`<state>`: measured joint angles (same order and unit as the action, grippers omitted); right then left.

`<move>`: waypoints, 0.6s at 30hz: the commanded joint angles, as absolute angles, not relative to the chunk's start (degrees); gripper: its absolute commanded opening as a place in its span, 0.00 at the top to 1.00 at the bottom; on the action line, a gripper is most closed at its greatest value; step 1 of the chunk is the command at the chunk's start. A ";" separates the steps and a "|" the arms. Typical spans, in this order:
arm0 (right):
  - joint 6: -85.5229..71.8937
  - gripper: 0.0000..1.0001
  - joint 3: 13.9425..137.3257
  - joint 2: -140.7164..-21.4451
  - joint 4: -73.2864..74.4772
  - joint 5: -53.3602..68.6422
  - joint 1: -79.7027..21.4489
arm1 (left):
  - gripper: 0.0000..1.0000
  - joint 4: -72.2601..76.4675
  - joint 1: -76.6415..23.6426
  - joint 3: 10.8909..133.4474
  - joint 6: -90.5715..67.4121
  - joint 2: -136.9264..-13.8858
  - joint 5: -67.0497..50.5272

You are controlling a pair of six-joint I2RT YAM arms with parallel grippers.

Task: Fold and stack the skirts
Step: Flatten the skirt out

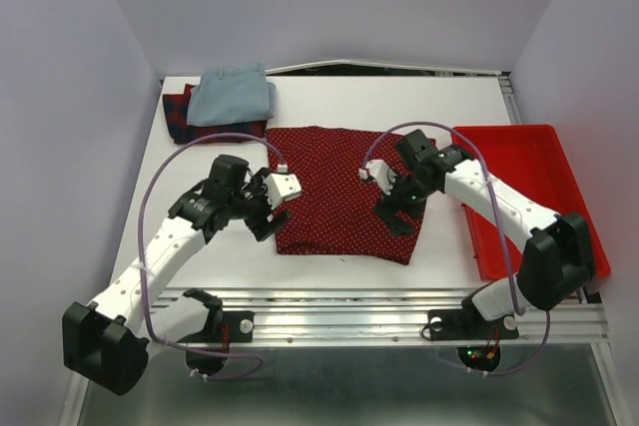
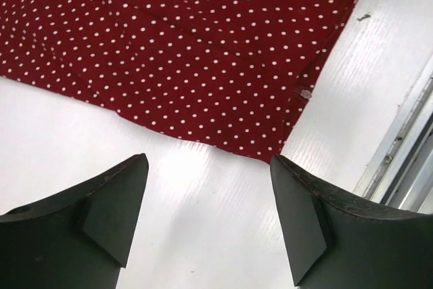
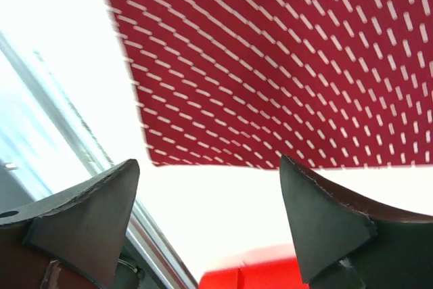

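The dark red skirt with tiny white dots [image 1: 344,192] lies spread flat in the middle of the table. It also shows in the left wrist view [image 2: 176,52] and the right wrist view [image 3: 284,65]. The pale blue skirt [image 1: 232,95] lies folded at the back left on top of the plaid skirt [image 1: 178,114]. My left gripper [image 1: 272,214] is open and empty beside the dotted skirt's near left corner; in its wrist view [image 2: 208,187] bare table lies between the fingers. My right gripper [image 1: 396,213] is open and empty at the skirt's near right edge, and shows in its wrist view [image 3: 208,197].
A rigid bright red tray [image 1: 527,197] stands at the right, partly under my right arm; its corner shows in the right wrist view [image 3: 250,272]. A metal rail [image 1: 399,311] runs along the table's near edge. White walls enclose the table on three sides.
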<state>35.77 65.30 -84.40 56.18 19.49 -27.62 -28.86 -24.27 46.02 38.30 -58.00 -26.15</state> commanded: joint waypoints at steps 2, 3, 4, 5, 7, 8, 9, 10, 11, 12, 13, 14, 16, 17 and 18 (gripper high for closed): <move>36.65 0.10 68.81 -81.83 60.64 25.84 -31.20 | 0.18 -31.47 -25.57 47.81 39.46 -57.57 -28.39; 35.43 0.12 69.08 -81.91 60.47 25.75 -31.20 | 0.19 -30.77 -25.66 48.16 39.11 -57.48 -28.48; 34.11 0.14 69.69 -82.18 58.90 24.45 -31.20 | 0.21 -30.15 -25.66 48.25 38.07 -57.74 -28.22; 32.36 0.16 70.05 -82.35 57.67 23.39 -31.20 | 0.26 -29.54 -25.66 48.34 37.53 -58.09 -27.86; 28.58 0.32 70.31 -84.10 53.82 19.63 -31.20 | 0.36 -27.60 -25.66 49.04 36.48 -60.63 -25.94; 27.17 0.37 70.05 -84.81 52.22 18.12 -31.20 | 0.40 -26.81 -25.58 49.48 35.69 -62.12 -24.80; 24.55 0.45 69.87 -85.68 50.73 16.97 -31.20 | 0.43 -24.89 -25.66 50.53 33.33 -63.53 -23.57; 23.13 0.47 69.61 -86.74 48.28 15.66 -31.20 | 0.47 -24.18 -25.66 51.15 32.61 -66.85 -21.73; 21.64 0.53 69.70 -89.62 47.90 13.21 -30.59 | 0.52 -23.21 -25.66 52.72 31.65 -68.71 -21.19; 21.19 0.57 70.05 -91.30 47.99 12.49 -30.59 | 0.54 -22.77 -25.75 53.43 31.38 -70.38 -20.49; 21.09 0.58 70.05 -92.71 47.99 11.61 -30.59 | 0.57 -22.33 -26.10 54.13 31.20 -73.79 -18.83; 21.35 0.59 69.79 -93.77 47.90 10.21 -30.59 | 0.58 -22.06 -26.28 54.58 31.29 -75.39 -17.94; 21.97 0.60 67.33 -95.36 47.29 8.45 -30.59 | 0.60 -21.18 -26.45 54.84 33.04 -79.44 -15.84; 22.41 0.60 66.19 -95.71 46.33 6.09 -30.59 | 0.62 -20.22 -26.72 54.15 33.74 -80.58 -15.04; 23.63 0.60 64.88 -96.23 45.88 5.19 -30.59 | 0.62 -19.87 -26.81 53.62 34.36 -81.55 -14.16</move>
